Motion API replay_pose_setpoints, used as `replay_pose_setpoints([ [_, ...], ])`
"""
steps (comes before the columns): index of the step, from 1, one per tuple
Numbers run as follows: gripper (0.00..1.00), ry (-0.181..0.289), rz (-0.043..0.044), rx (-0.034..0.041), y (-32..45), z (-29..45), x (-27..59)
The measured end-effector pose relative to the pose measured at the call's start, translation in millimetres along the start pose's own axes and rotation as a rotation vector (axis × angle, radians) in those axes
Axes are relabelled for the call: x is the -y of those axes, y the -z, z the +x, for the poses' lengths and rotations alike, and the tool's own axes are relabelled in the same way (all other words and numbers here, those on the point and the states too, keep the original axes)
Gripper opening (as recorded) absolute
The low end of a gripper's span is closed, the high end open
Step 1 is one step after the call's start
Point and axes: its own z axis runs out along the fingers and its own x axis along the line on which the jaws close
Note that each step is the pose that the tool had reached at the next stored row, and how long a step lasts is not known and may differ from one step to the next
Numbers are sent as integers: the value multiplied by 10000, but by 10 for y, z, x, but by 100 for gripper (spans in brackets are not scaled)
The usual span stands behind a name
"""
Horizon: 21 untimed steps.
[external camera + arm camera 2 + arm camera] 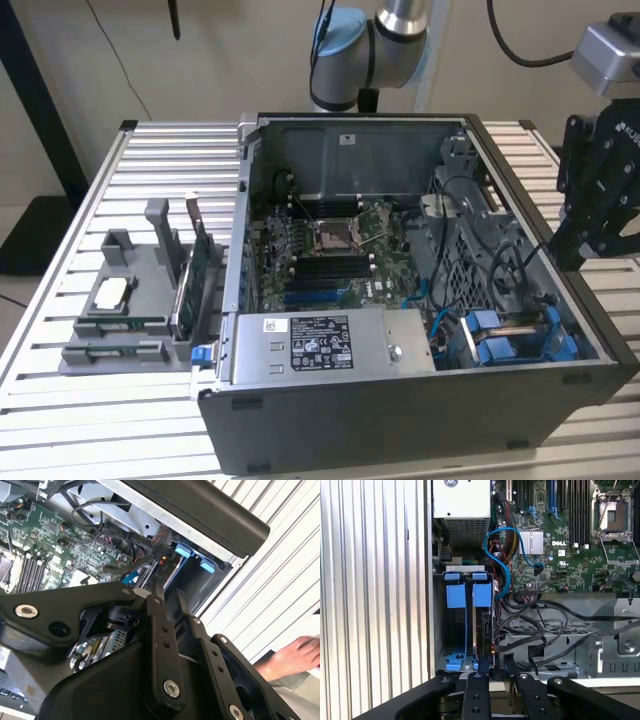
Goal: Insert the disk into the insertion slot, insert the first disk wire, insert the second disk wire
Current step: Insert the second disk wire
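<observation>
Gripper (pixel 572 245): hangs at the case wall on the exterior view's right, above the drive-bay corner. Jaws narrowly parted, nothing between them in both wrist views.
Disk (pixel 482 625): stands on edge in its blue carrier, seated in the bay slot (pixel 465 652) just beside a second blue carrier (pixel 455 596).
Blue cable (pixel 497 555): loops from the motherboard (pixel 570 555) toward the bay. Plugged into the disk or not, cannot tell.
Black cables (pixel 535 625): bundled beside the disk.
Person's hand (pixel 295 655): on the slatted table (pixel 260 600), outside the case.
</observation>
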Motion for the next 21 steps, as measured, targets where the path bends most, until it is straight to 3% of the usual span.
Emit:
replay_pose_setpoints([
  [21,27,114,-6,-5,-15,-95,71],
])
